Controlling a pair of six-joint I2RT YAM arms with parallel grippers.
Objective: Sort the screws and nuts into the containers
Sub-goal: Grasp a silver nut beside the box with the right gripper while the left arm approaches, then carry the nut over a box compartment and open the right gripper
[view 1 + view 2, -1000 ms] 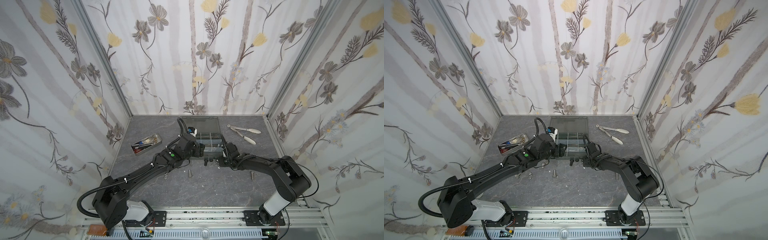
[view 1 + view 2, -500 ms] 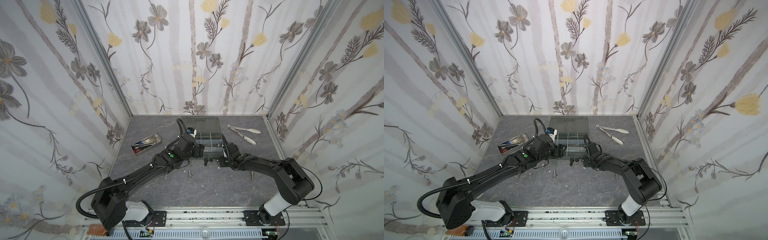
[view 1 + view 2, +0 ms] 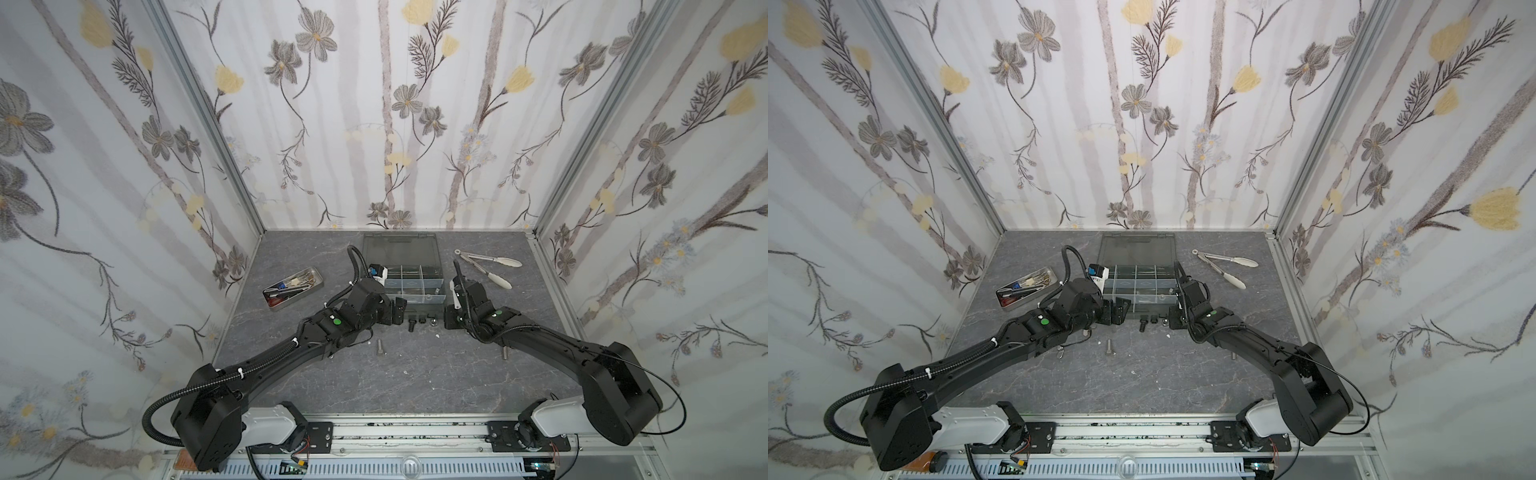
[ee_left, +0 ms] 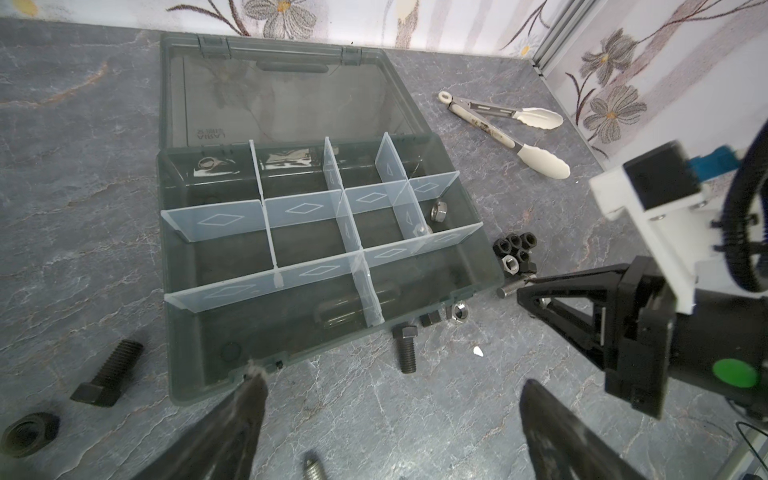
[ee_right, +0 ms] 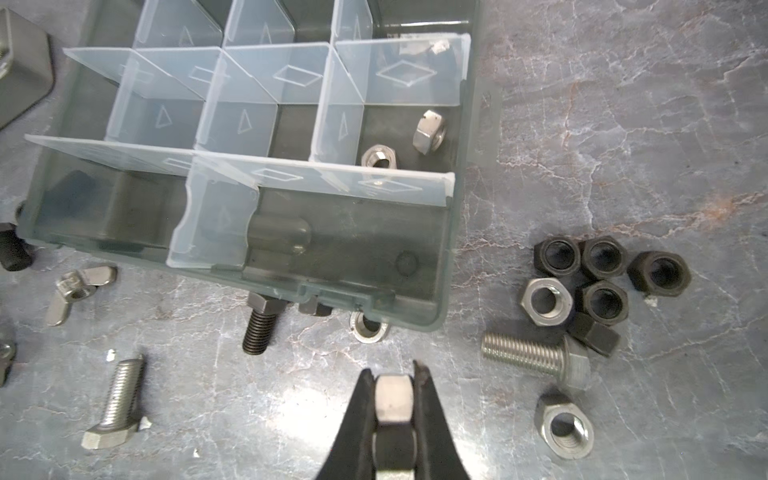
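Two grippers: both sit low over the grey table (image 3: 415,374), just near of the organizer box (image 3: 415,298), the left arm at its near left corner and the right arm at its near right corner.
Left gripper (image 4: 390,380): jaws spread wide with nothing between them.
Right gripper (image 5: 394,374): pinched tight on a silver hex nut (image 5: 394,397), gripped edge-on between the tips, above the table and near of the box's right end.
Containers (image 4: 307,245): three rows split by translucent dividers; the clear lid (image 4: 291,91) lies open and flat on the far side.
Sorted nuts (image 5: 430,131): two silver ones lie in the right-end compartment of the middle row, close together.
Black nuts (image 5: 598,274): a cluster on the table just right of the box, touching one another, with a grey nut (image 5: 546,301) pressed against them.
Silver screw (image 5: 536,357): lies flat just near of that cluster, beside the right gripper.
Black screw (image 4: 405,345): on the table between the two grippers, its head just beside the box's near wall.
Wing nut (image 5: 79,286): on the table near of the box's left end.
Second silver screw (image 3: 379,347): lies alone, nearer, beside the left arm.
Tongs (image 3: 490,268): far right, apart from the box.
Metal tray (image 3: 293,286): left, well apart from the box.
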